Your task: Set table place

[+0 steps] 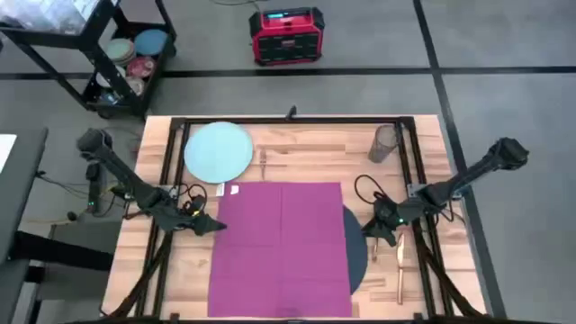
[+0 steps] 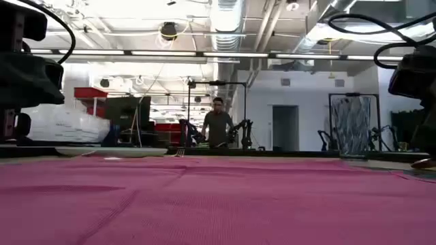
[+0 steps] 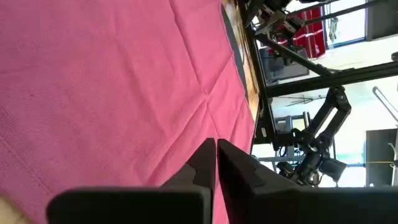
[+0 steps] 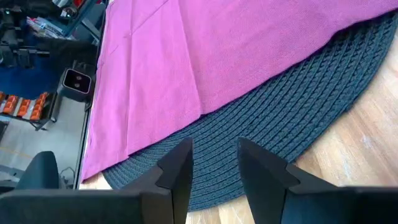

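The magenta napkin (image 1: 281, 247) lay spread flat over the dark mat (image 1: 358, 247). The left gripper (image 1: 214, 225), jaws closed, sat at its left edge; the right gripper (image 1: 373, 230), jaws narrowly parted, hovered over the mat's exposed right rim.

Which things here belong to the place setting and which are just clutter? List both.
Job: magenta napkin, dark mat, blue plate, tumbler, fork, knife.

Clutter: red box on the floor, black cart of dishes.
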Robot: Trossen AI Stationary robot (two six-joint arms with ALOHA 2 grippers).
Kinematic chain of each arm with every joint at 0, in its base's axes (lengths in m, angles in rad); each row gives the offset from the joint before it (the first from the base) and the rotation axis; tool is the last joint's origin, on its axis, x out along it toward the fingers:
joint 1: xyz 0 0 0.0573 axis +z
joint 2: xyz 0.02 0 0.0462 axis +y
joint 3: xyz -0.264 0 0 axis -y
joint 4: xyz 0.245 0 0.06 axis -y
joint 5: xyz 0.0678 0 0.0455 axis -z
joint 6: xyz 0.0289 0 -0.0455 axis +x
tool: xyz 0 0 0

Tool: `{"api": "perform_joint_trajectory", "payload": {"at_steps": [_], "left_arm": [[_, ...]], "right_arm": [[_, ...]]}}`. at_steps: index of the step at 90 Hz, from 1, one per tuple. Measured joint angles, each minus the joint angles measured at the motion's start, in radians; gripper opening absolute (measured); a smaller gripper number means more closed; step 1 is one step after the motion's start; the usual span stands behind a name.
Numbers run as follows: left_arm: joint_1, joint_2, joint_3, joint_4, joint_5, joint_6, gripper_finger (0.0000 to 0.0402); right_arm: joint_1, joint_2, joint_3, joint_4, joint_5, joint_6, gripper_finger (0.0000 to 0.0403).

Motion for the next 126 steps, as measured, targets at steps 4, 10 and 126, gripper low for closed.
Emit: {"api": "perform_joint_trajectory", "payload": {"at_steps": [4, 10, 126], "left_arm": [[0.0, 0.0, 0.0, 0.0, 0.0, 0.0, 0.0], [0.0, 0.0, 0.0, 0.0, 0.0, 0.0, 0.0], [0.275, 0.005, 0.021, -0.013, -0.518, 0.009, 0.0]], "right_arm": [[0.0, 0.0, 0.0, 0.0, 0.0, 0.0, 0.0114], [0.0, 0.0, 0.0, 0.0, 0.0, 0.0, 0.0114], [-0.123, -0.005, 0.021, 0.189, 0.982, -0.125, 0.0114]]}}
